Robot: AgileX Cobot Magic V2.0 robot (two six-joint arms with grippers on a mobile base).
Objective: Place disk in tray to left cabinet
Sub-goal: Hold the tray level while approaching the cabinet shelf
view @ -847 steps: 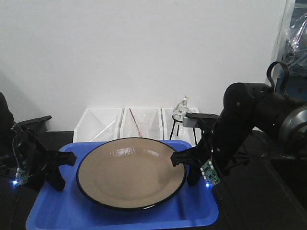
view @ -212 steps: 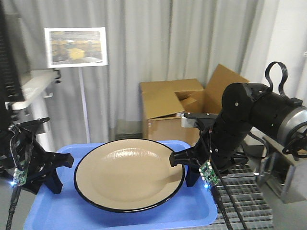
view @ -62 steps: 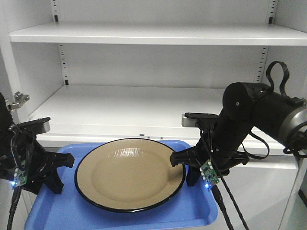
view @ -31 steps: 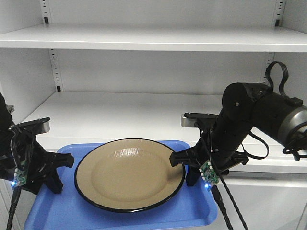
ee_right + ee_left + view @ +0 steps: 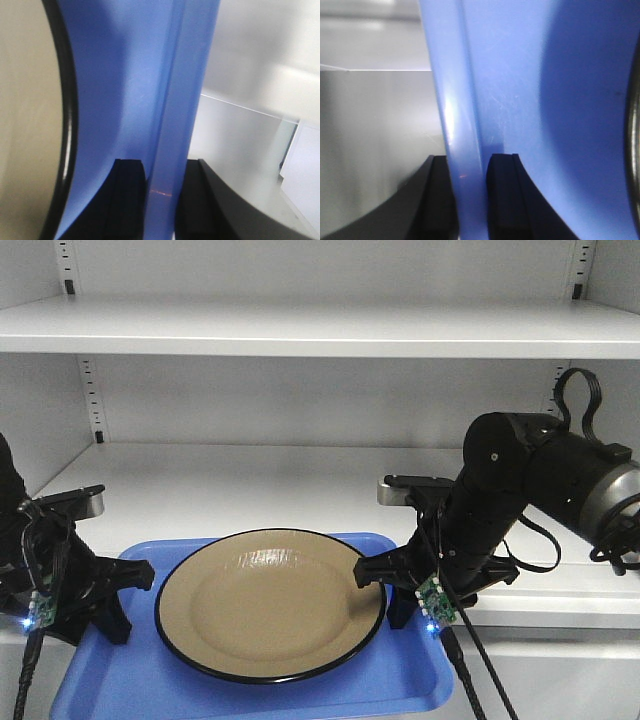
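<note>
The tan disk (image 5: 270, 602) with its black rim lies flat in the blue tray (image 5: 120, 690), which both arms hold level in front of the left cabinet (image 5: 250, 480). My left gripper (image 5: 128, 592) is shut on the tray's left rim (image 5: 465, 125), one finger on each side of it. My right gripper (image 5: 385, 592) is shut on the right rim (image 5: 180, 100) in the same way. A sliver of the disk's edge (image 5: 634, 150) shows in the left wrist view, and the disk (image 5: 25, 125) fills the left of the right wrist view.
The cabinet's wide white lower shelf (image 5: 300, 495) lies just behind and slightly below the tray's far edge. An upper shelf (image 5: 320, 335) spans above it. Peg-hole strips (image 5: 90, 400) run down the rear wall. The shelf's front edge (image 5: 560, 605) passes under my right arm.
The cabinet has come closer and shifted left in the front view, with its shelves lower in the picture. Both grippers, the tray and the disk keep the same pose.
</note>
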